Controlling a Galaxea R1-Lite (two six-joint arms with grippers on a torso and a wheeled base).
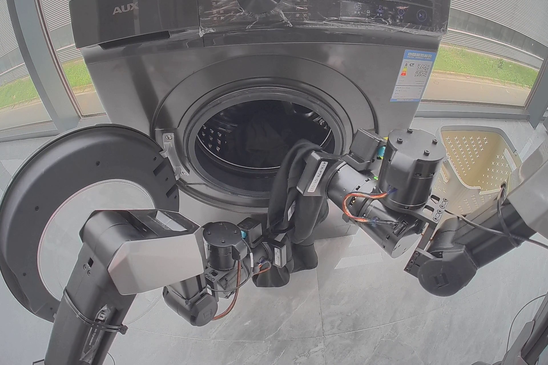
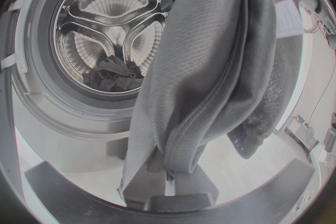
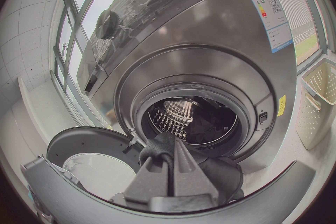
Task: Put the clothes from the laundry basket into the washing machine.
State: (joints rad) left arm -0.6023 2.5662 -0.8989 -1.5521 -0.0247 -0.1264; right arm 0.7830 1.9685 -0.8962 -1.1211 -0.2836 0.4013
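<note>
A dark grey garment (image 1: 285, 183) hangs in front of the washing machine's open drum (image 1: 260, 141), held between both arms. My right gripper (image 1: 311, 165) is shut on its upper fold just before the drum mouth; the cloth shows pinched between the fingers (image 3: 170, 165). Lower, near the floor, my left gripper (image 1: 273, 260) is shut on the garment's bottom end (image 2: 210, 70), which drapes over its fingers (image 2: 169, 179). Dark clothes (image 2: 112, 76) lie inside the drum. The cream laundry basket (image 1: 479, 166) stands to the right of the machine, no clothes showing in the upper part of its inside.
The round machine door (image 1: 74, 201) is swung fully open to the left, close to my left arm. Glass walls (image 1: 496, 12) stand behind the machine. Pale tiled floor (image 1: 354, 315) lies bare in front.
</note>
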